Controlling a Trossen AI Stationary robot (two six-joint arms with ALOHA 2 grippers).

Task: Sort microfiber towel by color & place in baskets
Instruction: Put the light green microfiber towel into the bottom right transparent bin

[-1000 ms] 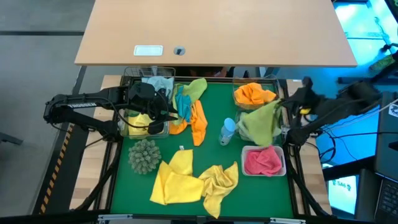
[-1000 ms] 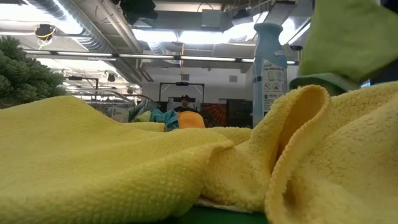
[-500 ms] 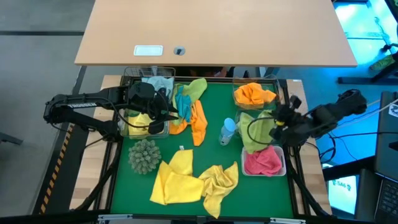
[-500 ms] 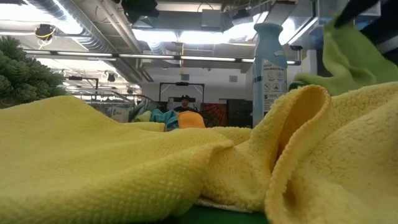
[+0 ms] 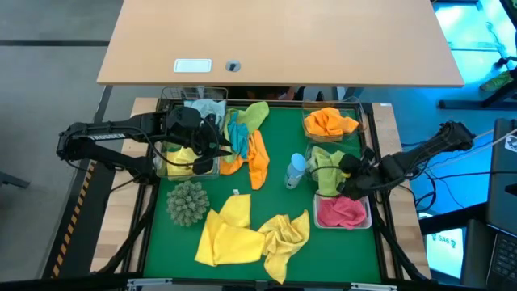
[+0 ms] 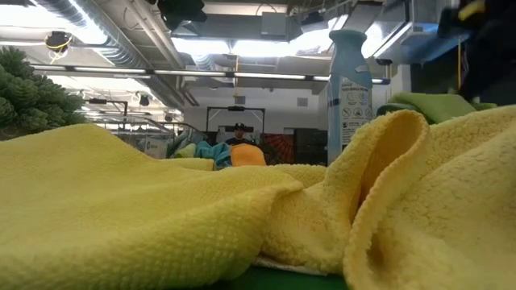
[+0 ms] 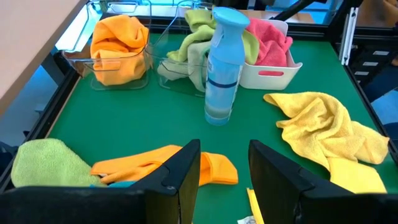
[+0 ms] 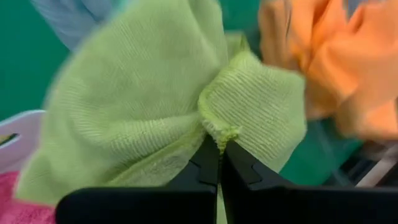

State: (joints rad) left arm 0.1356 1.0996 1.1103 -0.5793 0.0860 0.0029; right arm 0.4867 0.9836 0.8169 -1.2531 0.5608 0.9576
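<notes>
High view: a green mat (image 5: 279, 149) under a tan desk; the right gripper (image 5: 349, 179), at three o'clock, has come down from a second ago, lowering the fuzzy green towel (image 5: 325, 162) into the clear middle basket (image 5: 313, 190).

Left wrist view: the left gripper (image 7: 224, 171) stands apart, empty.

Right wrist view: fingers (image 8: 208, 163) pinched together on the green towel's looped fold.

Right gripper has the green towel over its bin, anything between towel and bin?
Nothing visible blocks it. The right gripper is shut on the light green towel, which already sags into the clear middle basket between the orange-filled basket and the white basket. The spray bottle stands beside, clear of it.
</notes>
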